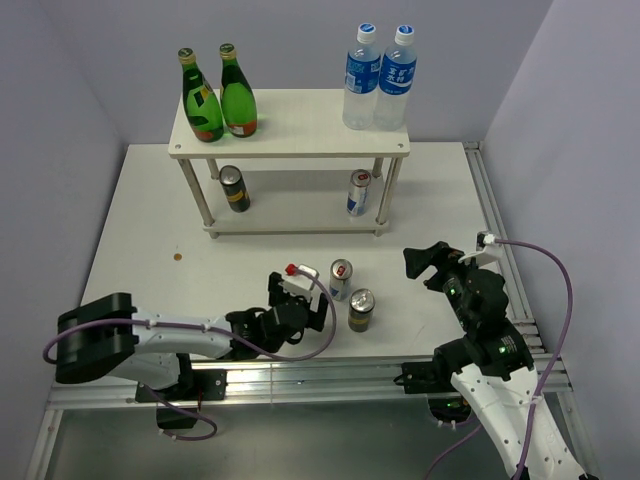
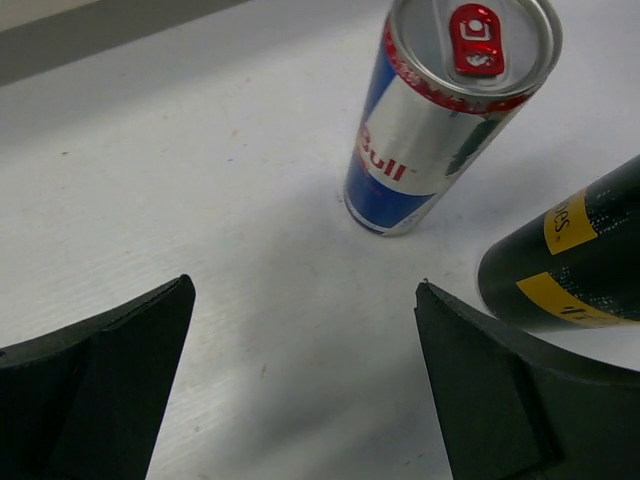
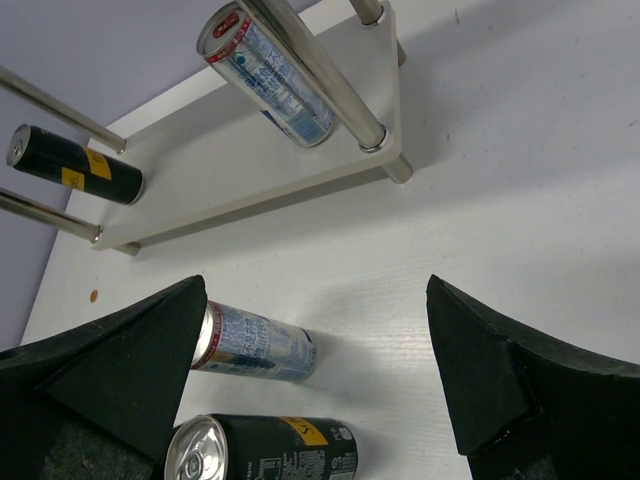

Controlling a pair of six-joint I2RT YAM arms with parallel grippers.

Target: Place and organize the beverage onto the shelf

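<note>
The shelf (image 1: 300, 130) stands at the back of the table. Two green bottles (image 1: 203, 100) stand on its top board at the left. A black can (image 1: 235, 188) and a silver can (image 1: 359, 192) stand on its lower board (image 3: 250, 190). A second silver can (image 1: 341, 279) and a second black can (image 1: 361, 309) stand on the table near the front. My left gripper (image 1: 312, 305) is open just left of them; its view shows the silver can (image 2: 440, 110) and the black can (image 2: 570, 260) ahead. My right gripper (image 1: 428, 262) is open to their right, and its view shows the silver can (image 3: 255, 343) and the black can (image 3: 260, 455).
Two clear water bottles (image 1: 380, 78) with blue labels stand on the shelf's top board at the right. A small brown spot (image 1: 177, 257) lies on the table at the left. Metal rails (image 1: 500, 250) run along the table's right edge.
</note>
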